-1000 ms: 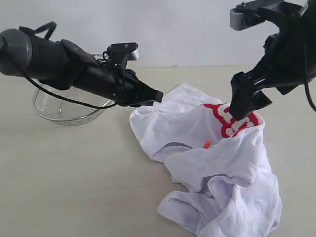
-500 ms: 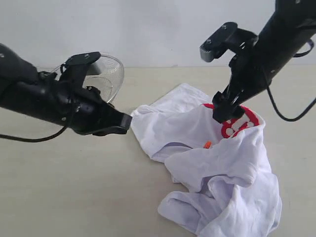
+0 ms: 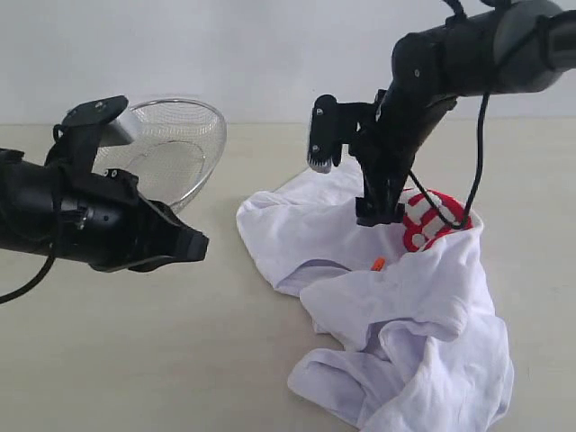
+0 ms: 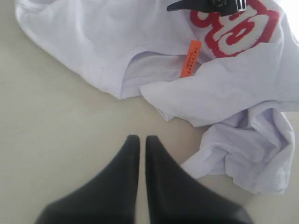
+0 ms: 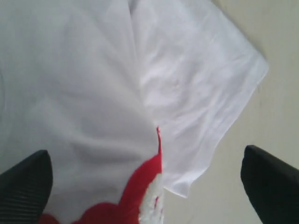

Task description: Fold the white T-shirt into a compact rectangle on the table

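Two arms work over the counter point(image 3: 135, 360). On its right half in the exterior view, the white T-shirt point(image 3: 387, 297) lies crumpled and unfolded. Its red-and-white lettering point(image 3: 430, 220) faces up, and the orange neck tag point(image 3: 377, 264) is exposed just below it. On the left arm point(image 3: 81, 216), the left jaws are clenched tip to tip, grasping nothing, well above bare counter, near the shirt's left edge but apart from it. On the right arm point(image 3: 423, 81), the right jaws are released and spread wide, pointing down at the shirt beside the lettering. Contact with the cloth cannot be confirmed. A wire-mesh basket point(image 3: 171, 144) sits tilted behind the left arm.
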Robot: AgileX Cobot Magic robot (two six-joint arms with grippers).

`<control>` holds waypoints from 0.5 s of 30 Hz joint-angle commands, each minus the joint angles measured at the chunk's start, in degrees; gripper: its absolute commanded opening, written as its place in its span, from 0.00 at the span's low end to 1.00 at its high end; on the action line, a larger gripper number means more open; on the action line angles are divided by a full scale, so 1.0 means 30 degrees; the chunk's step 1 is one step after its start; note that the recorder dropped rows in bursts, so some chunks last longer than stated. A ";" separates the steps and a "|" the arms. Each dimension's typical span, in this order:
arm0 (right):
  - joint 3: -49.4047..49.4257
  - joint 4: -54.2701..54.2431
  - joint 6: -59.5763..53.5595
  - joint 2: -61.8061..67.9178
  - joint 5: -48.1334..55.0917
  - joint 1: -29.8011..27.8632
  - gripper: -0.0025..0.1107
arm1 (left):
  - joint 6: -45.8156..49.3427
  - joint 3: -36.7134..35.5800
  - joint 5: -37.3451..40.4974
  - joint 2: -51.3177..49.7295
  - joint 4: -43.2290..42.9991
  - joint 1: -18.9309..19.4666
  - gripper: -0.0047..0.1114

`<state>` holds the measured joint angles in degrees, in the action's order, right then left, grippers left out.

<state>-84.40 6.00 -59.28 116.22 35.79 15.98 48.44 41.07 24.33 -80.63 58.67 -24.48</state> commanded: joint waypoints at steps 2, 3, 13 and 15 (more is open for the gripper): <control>-0.0619 0.2816 0.0024 0.1033 0.1331 -0.0014 0.95 | 0.0393 -0.0136 -0.1397 0.0222 0.0176 -0.0080 0.08; -0.0619 0.2777 0.0020 0.1085 0.1066 -0.0014 0.95 | 0.0393 -0.0136 -0.1708 0.0222 0.0176 -0.0080 0.08; -0.0619 -0.0274 0.0315 0.1080 0.0296 -0.0014 0.95 | 0.0708 -0.0101 -0.3290 0.0187 0.0257 -0.0080 0.08; -0.0619 -0.0667 0.0315 0.1080 0.0285 -0.0014 0.95 | 0.0708 -0.0101 -0.3220 0.0187 0.0265 -0.0080 0.08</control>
<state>-85.94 6.36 -58.46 119.73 37.01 15.98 50.21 40.88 15.07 -80.54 58.89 -24.48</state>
